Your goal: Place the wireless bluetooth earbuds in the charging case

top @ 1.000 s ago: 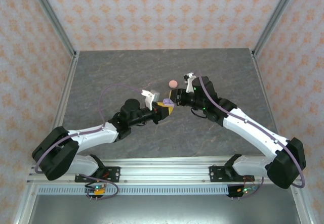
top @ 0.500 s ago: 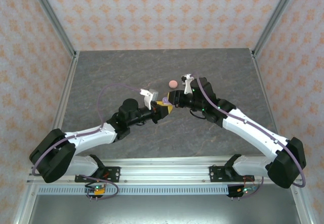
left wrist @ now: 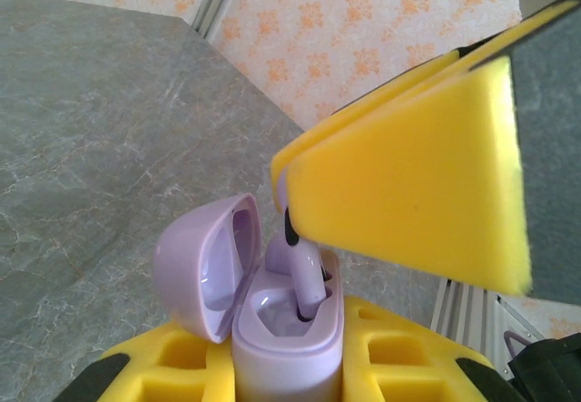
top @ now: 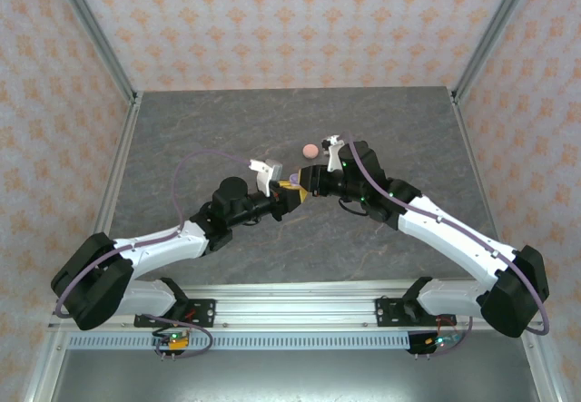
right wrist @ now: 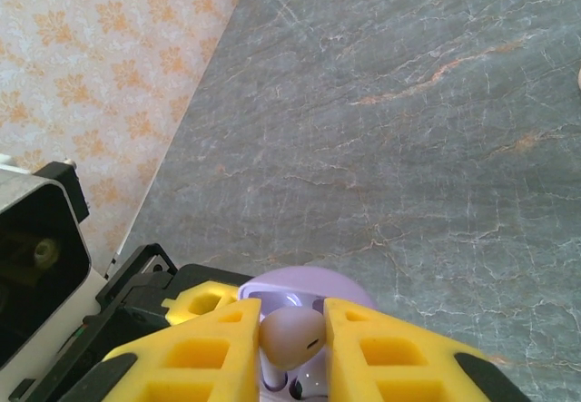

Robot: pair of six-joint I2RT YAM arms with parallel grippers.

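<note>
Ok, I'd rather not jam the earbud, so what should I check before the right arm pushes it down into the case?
1. Lilac case clamped between the fingers of the left gripper: ok.
2. Lid swung open, away from the slots: ok.
3. Lilac earbud pinched between the fingers of the right gripper: ok.
4. Stem tip pointing down into a slot: ok, but the bud is not yet seated.
5. Earbud head lined up with its cup: cannot tell, the right fingers cover it.
</note>
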